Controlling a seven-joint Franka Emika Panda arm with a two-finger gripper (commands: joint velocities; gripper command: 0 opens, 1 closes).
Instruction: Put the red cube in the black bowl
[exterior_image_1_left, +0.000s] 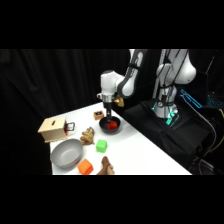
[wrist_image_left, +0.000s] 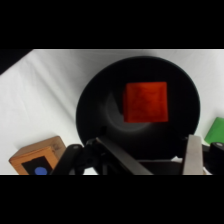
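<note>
The red cube (wrist_image_left: 145, 102) lies flat inside the black bowl (wrist_image_left: 95, 107), free of the fingers. In the side view the red cube (exterior_image_1_left: 113, 125) shows as a red spot in the black bowl (exterior_image_1_left: 104, 126) near the table's far edge. My gripper (exterior_image_1_left: 108, 116) hangs just above the bowl. In the wrist view the gripper (wrist_image_left: 152, 162) stands open, its two fingers (wrist_image_left: 194, 156) spread over the bowl's near rim with nothing between them.
A green cube (exterior_image_1_left: 101, 145) and an orange cube (exterior_image_1_left: 85, 167) lie nearer the front, beside a large grey bowl (exterior_image_1_left: 66, 153). A wooden box (exterior_image_1_left: 52, 129), a small wooden block (wrist_image_left: 37, 159), a tan toy (exterior_image_1_left: 87, 135) and a brown object (exterior_image_1_left: 105, 166) also stand on the white table (exterior_image_1_left: 145, 157).
</note>
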